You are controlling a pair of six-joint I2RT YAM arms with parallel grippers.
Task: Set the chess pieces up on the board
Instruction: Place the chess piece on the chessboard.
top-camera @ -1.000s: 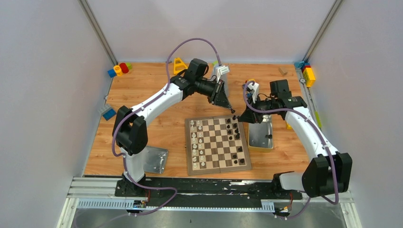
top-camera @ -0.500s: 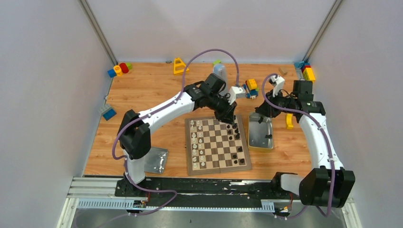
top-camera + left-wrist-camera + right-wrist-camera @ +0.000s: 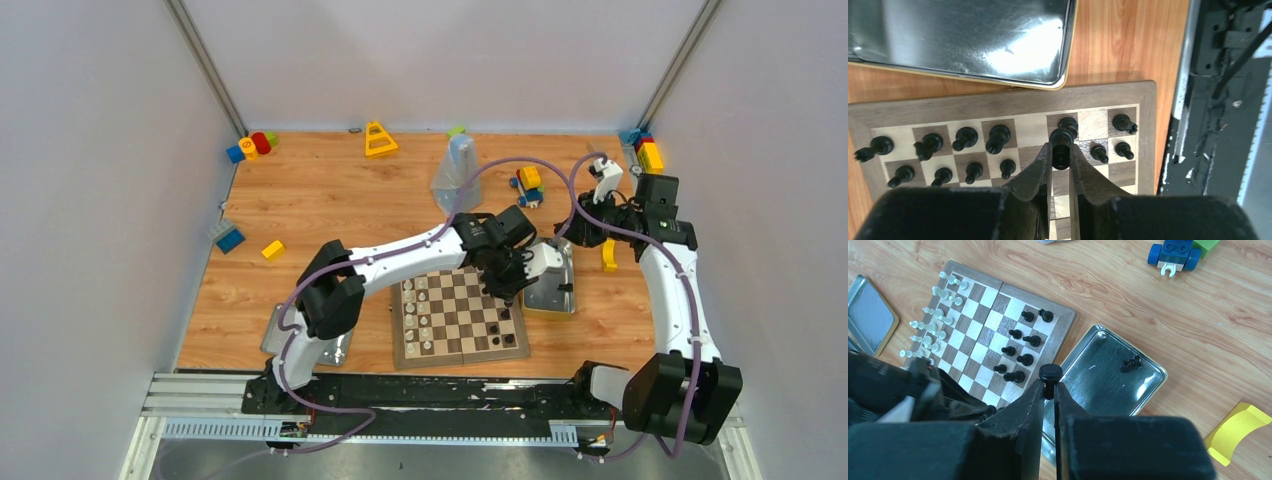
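The table (image 3: 320, 200) is a light wooden surface, enclosed by pale grey walls (image 3: 100, 200) on three sides. A black and silver rail (image 3: 420, 395) at its 6 o'clock edge carries both arm bases.

The board (image 3: 455, 320) lies near this edge, a little toward 5 o'clock from the table's centre. The white pieces (image 3: 418, 310) stand along its 9 o'clock side and the black pieces (image 3: 968, 145) along its 3 o'clock side. The silver tin (image 3: 555, 290) sits just beside the board at 2 o'clock, with one black figure (image 3: 1131, 363) lying inside. The lid (image 3: 340, 350) lies at 9 o'clock from the board, partly under the left arm.

The left gripper (image 3: 1060, 152) is over the black side of the board, its fingers clamped on a black piece (image 3: 1061, 142). This piece does not touch the square. The right gripper (image 3: 1049, 385) is above the tin's rim and is closed on another black piece (image 3: 1050, 373).

Toy blocks are scattered around:
- a yellow block (image 3: 272, 249) at 9 o'clock;
- a yellow triangle (image 3: 378, 139) at 12 o'clock;
- coloured blocks (image 3: 648, 152) in the 1 o'clock corner.
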